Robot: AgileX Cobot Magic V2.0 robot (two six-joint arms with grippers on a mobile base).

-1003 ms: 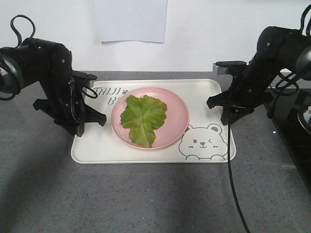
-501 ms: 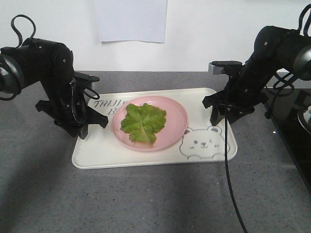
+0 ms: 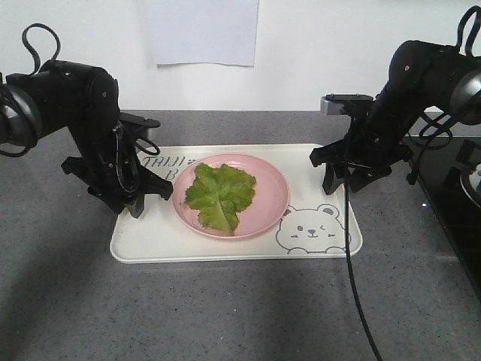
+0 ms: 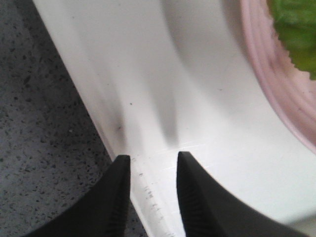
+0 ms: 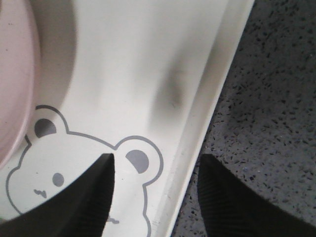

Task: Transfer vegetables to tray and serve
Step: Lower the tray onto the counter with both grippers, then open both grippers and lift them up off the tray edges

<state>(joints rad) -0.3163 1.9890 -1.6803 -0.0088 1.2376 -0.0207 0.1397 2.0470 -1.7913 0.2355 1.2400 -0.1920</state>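
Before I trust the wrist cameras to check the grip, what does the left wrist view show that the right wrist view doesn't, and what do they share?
Only the left wrist view shows the lettuce, a green edge in the corner, and the left hand straddling the tray's rim. Only the right wrist view shows the bear drawing and the right hand, its fingers wider apart around that rim. Both show the cream tray, the pink plate and the speckled grey table.

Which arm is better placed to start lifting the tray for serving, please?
Left, narrowly. The left gripper straddles the rim of the tray with its fingers close on either side, so it should need little closing. The right gripper also straddles the rim, but its jaws stand wide apart.
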